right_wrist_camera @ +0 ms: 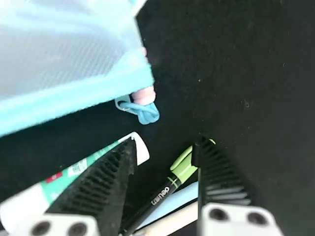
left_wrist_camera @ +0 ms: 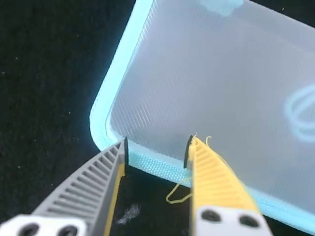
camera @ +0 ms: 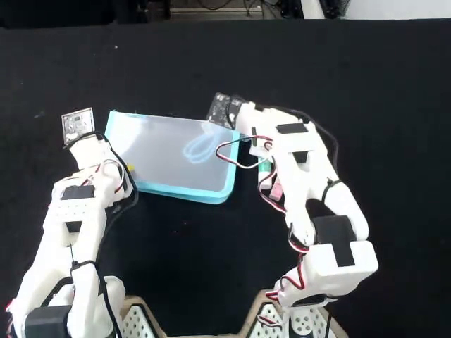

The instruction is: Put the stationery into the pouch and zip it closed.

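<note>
right claw (right_wrist_camera: 165,145) wide over the pens, left claw (left_wrist_camera: 156,150) at the pouch (camera: 169,151) rim

right claw hangs with its black fingers spread apart, gripping nothing, just off the pouch's zip-pull corner. between those fingers lies a green-capped pen (right_wrist_camera: 183,164), and the white tube (right_wrist_camera: 74,174) with the green label sits under one finger, so the stationery is bunched together outside the pouch, just beside that corner. the zip pull (right_wrist_camera: 140,110) dangles off the cyan edge, close to the fingertips.

over at the far end of the pouch, left claw is parted too. its grey and yellow tips rest on the cyan border near a rounded corner, with nothing pinched. a loose yellow thread (left_wrist_camera: 178,194) curls on the black cloth beside that border.

my read is that the pick comes first. doing it well means centring on the pen alone, with one finger on each side of the barrel, and dropping low enough to close on its middle. the tube must not be dragged along, and the zip pull must not snag. left claw looks placed to pin the pouch's border so that the pouch won't slide when something is pushed in. whether the zip is open i can't tell from here, and that needs settling before any insertion.
</note>
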Motion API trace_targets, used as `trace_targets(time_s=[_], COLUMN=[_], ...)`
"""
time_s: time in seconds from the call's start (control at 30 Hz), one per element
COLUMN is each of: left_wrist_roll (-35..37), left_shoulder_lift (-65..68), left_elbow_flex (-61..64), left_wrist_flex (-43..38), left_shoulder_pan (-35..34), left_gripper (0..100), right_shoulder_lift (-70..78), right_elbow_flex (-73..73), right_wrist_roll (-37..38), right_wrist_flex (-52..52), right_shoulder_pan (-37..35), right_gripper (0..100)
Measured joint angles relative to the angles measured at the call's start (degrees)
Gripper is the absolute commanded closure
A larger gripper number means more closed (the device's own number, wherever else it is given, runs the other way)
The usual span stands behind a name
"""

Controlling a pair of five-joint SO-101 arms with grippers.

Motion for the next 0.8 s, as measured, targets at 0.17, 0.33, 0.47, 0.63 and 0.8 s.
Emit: trace_targets(time_s=[0.17,0.33,0.47,0.63,0.8], left_wrist_roll=[0.00,0.00,0.00,0.00,0.00], left_shoulder_lift=[0.00,0.00,0.00,0.00,0.00], left_elbow_flex=[0.00,0.00,0.00,0.00,0.00], left_wrist_flex=[0.00,0.00,0.00,0.00,0.00], left_shoulder_pan=[0.00,0.00,0.00,0.00,0.00], left_gripper=[79,79,79,79,79], right_shoulder_lift=[0.00,2.81,8.44,11.96,12.31], right_elbow_flex=[0.00,-0.70,-3.34,-6.51,-6.95], right_wrist_roll=[4.13,5.45,5.54,5.54,5.54], right_wrist_flex=[0.00,-0.70,-2.29,-2.29,-2.29], right_shoulder_pan=[0.00,-0.09,-0.18,-0.09,-0.88], right_gripper=[80.8,80.8,80.8,80.8,80.5])
